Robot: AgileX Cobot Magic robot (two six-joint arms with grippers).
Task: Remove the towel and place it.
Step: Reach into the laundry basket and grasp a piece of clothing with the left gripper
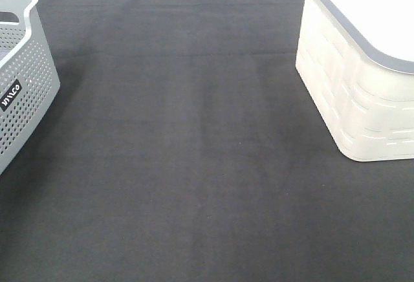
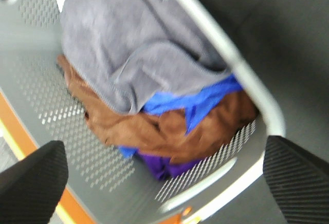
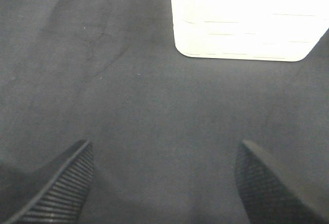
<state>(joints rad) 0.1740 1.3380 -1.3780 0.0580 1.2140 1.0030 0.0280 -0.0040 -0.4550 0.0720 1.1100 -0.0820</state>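
The towel [image 2: 128,44], a greyish-lavender cloth with a small white tag, lies on top of a pile inside the grey perforated basket [image 2: 61,126]. Under it are a blue cloth [image 2: 200,100], a brown cloth [image 2: 169,131] and a purple cloth [image 2: 164,166]. My left gripper [image 2: 164,183] hangs above the basket, open, its black fingertips [image 2: 36,178] wide apart and clear of the pile. My right gripper [image 3: 164,183] is open over the bare black mat, holding nothing. Neither gripper shows in the high view.
The grey basket [image 1: 19,81] stands at the left edge of the black mat [image 1: 194,165]. A white lidded bin [image 1: 362,68] stands at the back right, seen also as the white bin [image 3: 241,18] ahead of the right gripper.
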